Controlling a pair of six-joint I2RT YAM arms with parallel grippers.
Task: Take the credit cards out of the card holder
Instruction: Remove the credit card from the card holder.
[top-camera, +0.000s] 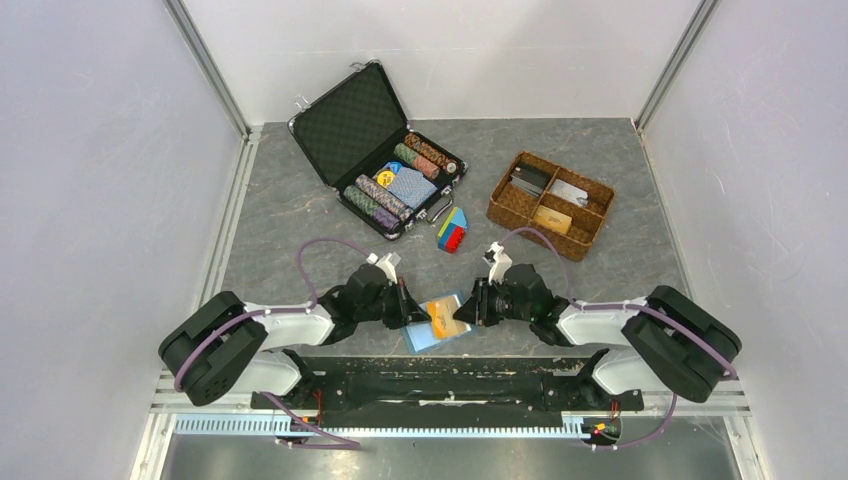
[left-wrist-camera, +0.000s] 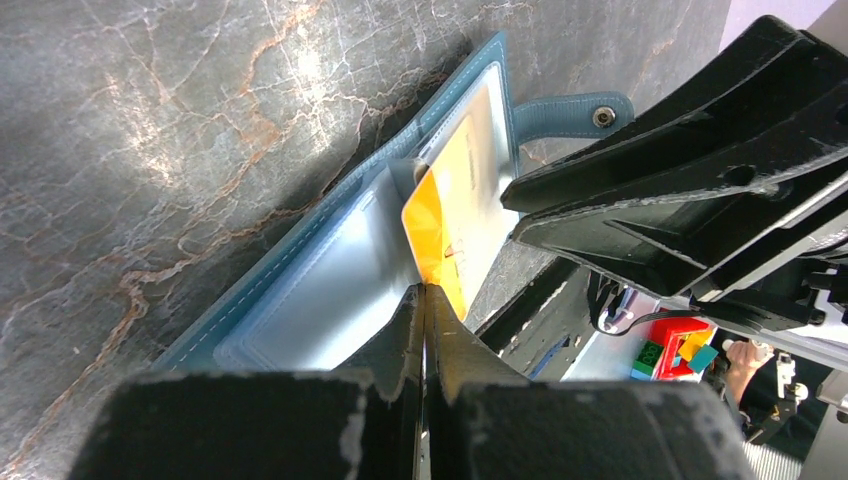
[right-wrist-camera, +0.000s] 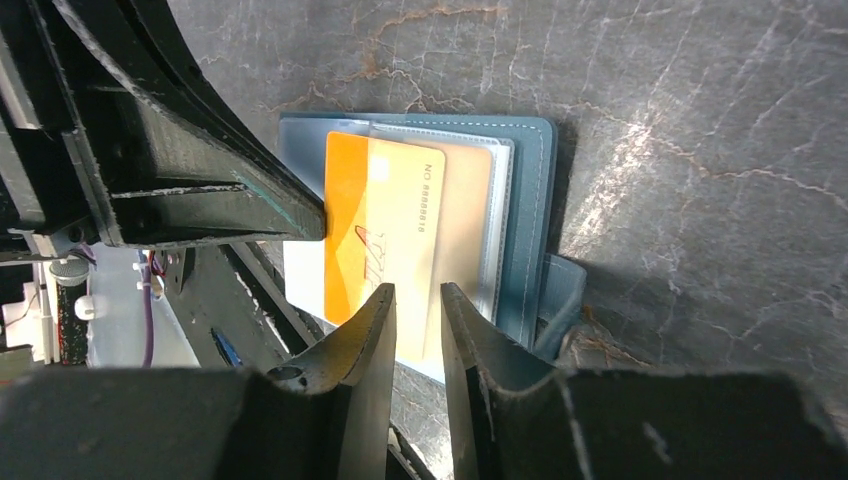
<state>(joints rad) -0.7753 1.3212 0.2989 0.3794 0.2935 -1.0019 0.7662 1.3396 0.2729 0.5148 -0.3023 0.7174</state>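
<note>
Open light-blue wallet (right-wrist-camera: 530, 200) lying flat at the middle of the tabletop's (top-camera: 300, 200) near edge, orange card (right-wrist-camera: 400, 220) partway out of its clear pocket, left gripper (left-wrist-camera: 424, 292) closed tight, tips against the card's edge, right gripper (right-wrist-camera: 418, 290) over the card's end, jaws slightly parted.

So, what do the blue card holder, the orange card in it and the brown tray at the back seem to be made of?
The card holder looks like faux leather: matte blue, stitched edge, clear glossy plastic sleeves. The orange card seems thin plastic: smooth, printed digits. The tray is probably woven wicker: brown, weave visible on its walls.
</note>
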